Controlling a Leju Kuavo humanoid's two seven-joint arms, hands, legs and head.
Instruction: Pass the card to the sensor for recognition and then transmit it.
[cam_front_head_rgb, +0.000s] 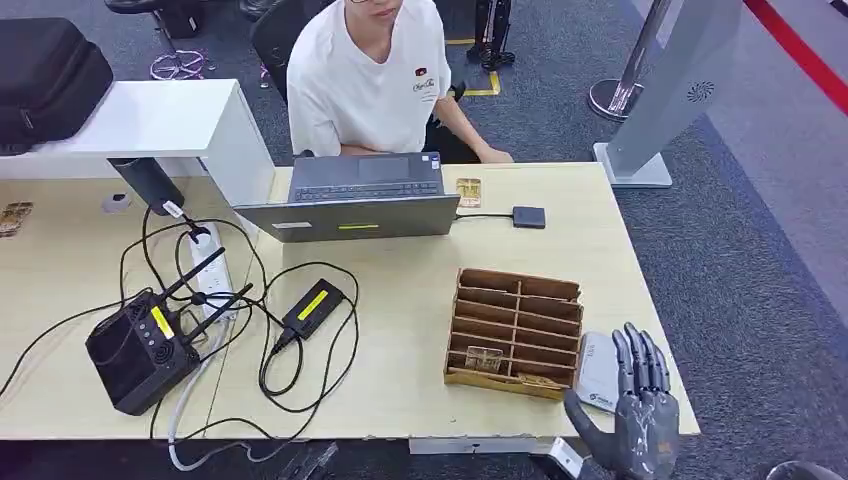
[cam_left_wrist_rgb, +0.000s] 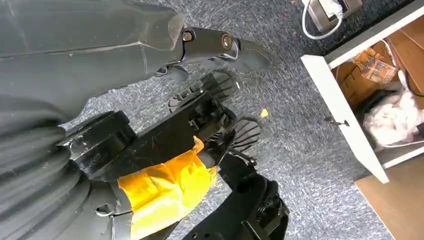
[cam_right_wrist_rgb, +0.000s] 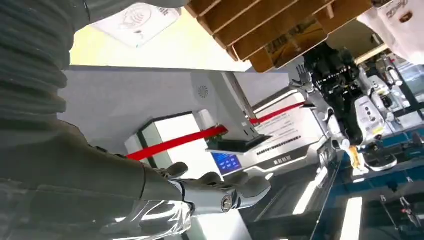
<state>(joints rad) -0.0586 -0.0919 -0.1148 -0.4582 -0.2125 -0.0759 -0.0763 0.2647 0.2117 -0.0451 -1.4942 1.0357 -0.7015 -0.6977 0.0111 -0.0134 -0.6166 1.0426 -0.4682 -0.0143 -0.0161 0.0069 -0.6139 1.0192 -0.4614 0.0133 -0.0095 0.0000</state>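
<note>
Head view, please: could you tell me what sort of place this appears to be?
Probably a reception or check-in desk in a carpeted hall: a person at a laptop, a wooden card organizer beside a white card reader, and a red barrier belt.

A flat white rounded card sensor (cam_front_head_rgb: 600, 372) is lying on the light wooden bench (cam_front_head_rgb: 400, 380) near its front right corner, just beside the right side of a brown wooden slotted card rack (cam_front_head_rgb: 516, 331). A brownish card (cam_front_head_rgb: 484, 357) is sitting in one of the rack's front compartments.
</note>
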